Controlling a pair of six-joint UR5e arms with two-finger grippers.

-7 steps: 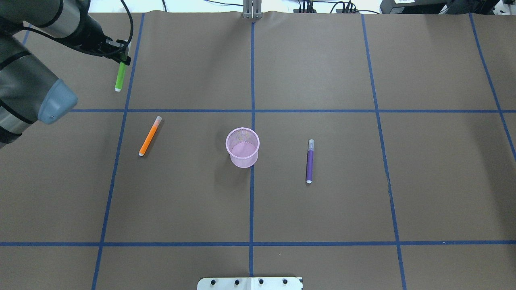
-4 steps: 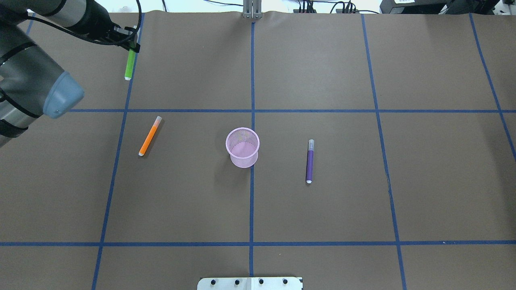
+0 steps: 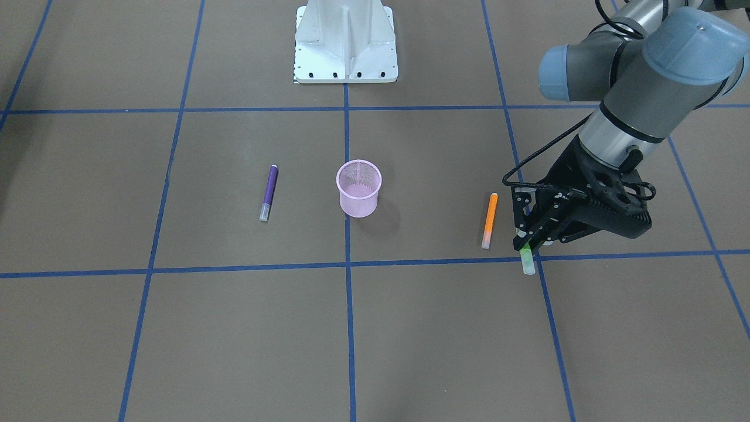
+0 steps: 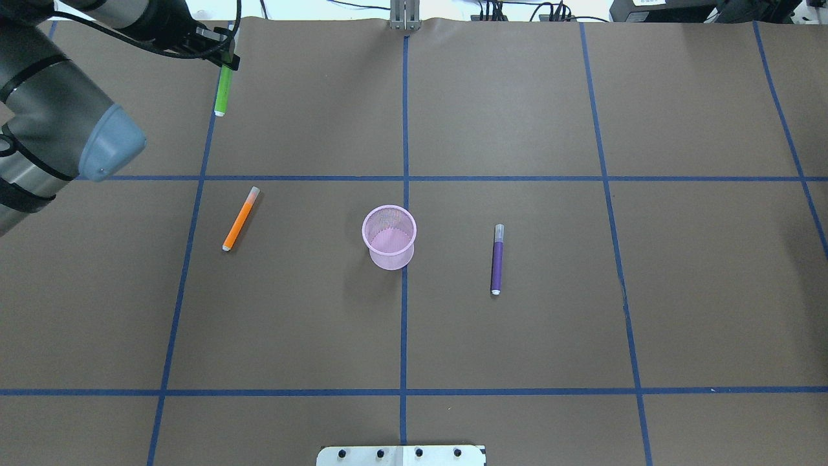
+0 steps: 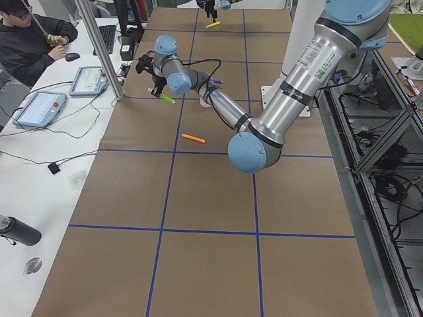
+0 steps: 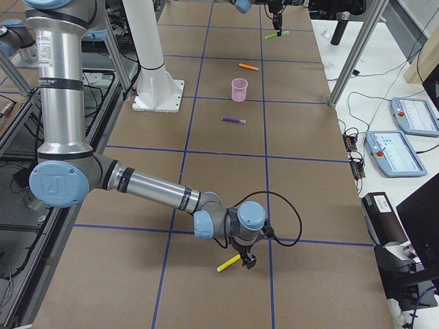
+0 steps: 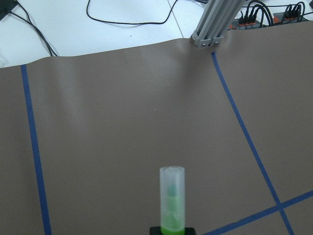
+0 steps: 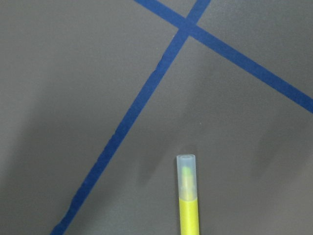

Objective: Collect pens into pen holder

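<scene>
My left gripper [image 4: 227, 59] is shut on the green pen [image 4: 223, 90] and holds it above the table's far left part; it also shows in the front view [image 3: 526, 241] with that pen [image 3: 528, 261], whose pale cap points forward in the left wrist view [image 7: 172, 198]. The pink mesh pen holder [image 4: 391, 255] stands upright mid-table. The orange pen [image 4: 240, 219] lies to its left, the purple pen [image 4: 497, 259] to its right. The right gripper [image 6: 245, 261] is at one end of the yellow pen [image 6: 228, 264] at the table's far right end; I cannot tell whether it is shut. The yellow pen also shows in the right wrist view [image 8: 188, 200].
Brown paper with blue tape lines covers the table. The robot's white base plate [image 3: 345, 41] sits at the near edge. A metal post [image 4: 404, 16] stands at the far edge. A side table with tablets [image 6: 398, 133] and cables runs along the operators' side.
My left gripper has carried the green pen away from the robot and somewhat toward the centre line. The pens on the table and the holder have not moved.
</scene>
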